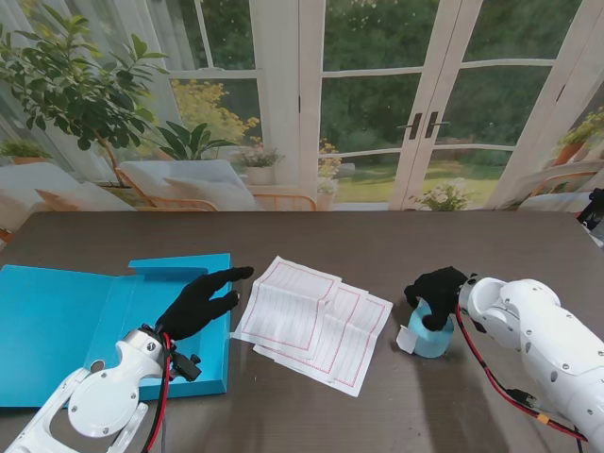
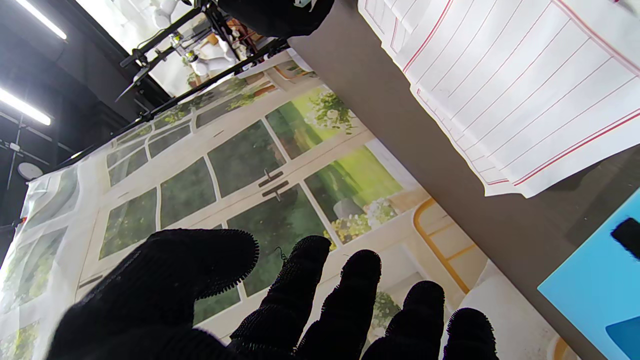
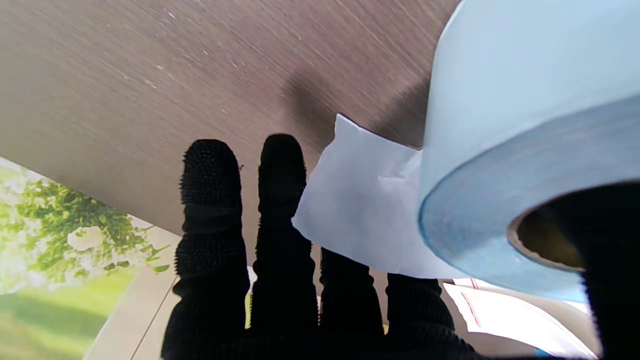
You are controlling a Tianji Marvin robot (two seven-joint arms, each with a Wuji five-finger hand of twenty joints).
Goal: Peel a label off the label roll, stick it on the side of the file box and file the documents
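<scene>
Dark brown wood-grain surface (image 1: 377, 415), seen from the stand: a blue file box (image 1: 57, 330) lies open at the left, lined documents (image 1: 311, 321) are fanned at the centre, and a pale blue label roll (image 1: 432, 332) stands at the right. The left robot hand (image 1: 200, 304) hovers over the box's right part, fingers spread and holding nothing. The right robot hand (image 1: 438, 286) rests on top of the roll; a white label end (image 1: 406, 340) sticks out from the roll toward the documents.

Left wrist view: spread fingers (image 2: 310, 285) grasp nothing; the documents (image 2: 525, 90) and a corner of the file box (image 2: 595, 285) lie beyond them.

Right wrist view: four straight fingers (image 3: 280, 210) lie beside the label roll (image 3: 525, 150), with the loose label end (image 3: 360, 210) just beside them. The thumb appears to enter the roll's core, though whether the hand actually grips the roll cannot be told.
</scene>
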